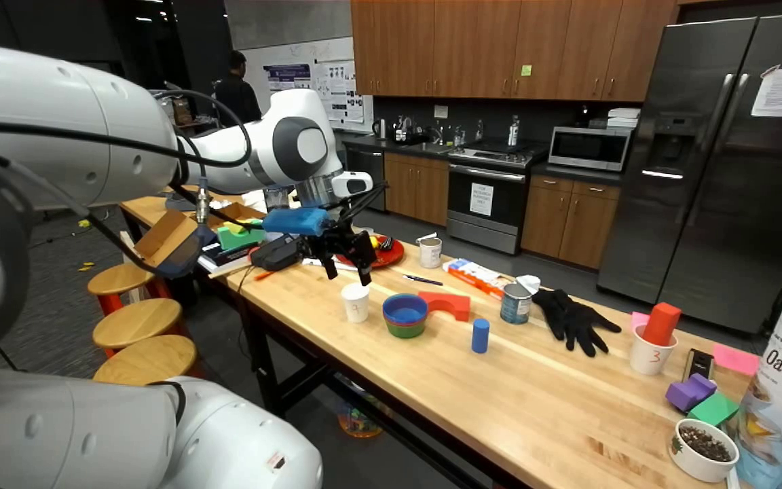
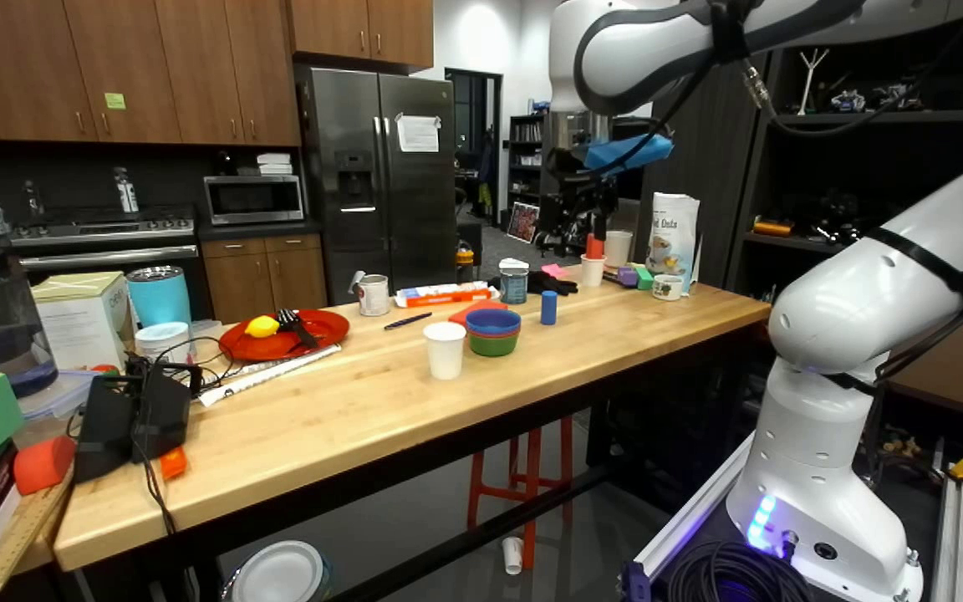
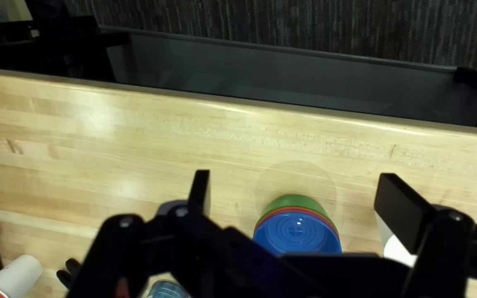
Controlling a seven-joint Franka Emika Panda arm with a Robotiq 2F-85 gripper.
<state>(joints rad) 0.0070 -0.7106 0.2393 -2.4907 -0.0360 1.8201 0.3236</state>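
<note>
bowls [image 1: 405,316], nested blue over red over green, sit on the worktop [image 1: 499,407]; higher than the bowls and clear of them hangs the hand [image 1: 349,279], its jaws spread wide. a white paper cup [image 1: 356,303] and a red arch block [image 1: 449,303] rest beside the bowls, a blue cylinder [image 1: 480,336] near them.

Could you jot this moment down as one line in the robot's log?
gripper: open, above table | held: nothing | wrist view: bowl stack seen between jaws, blue on top | nearby: white cup, blue cylinder, both upright
</note>
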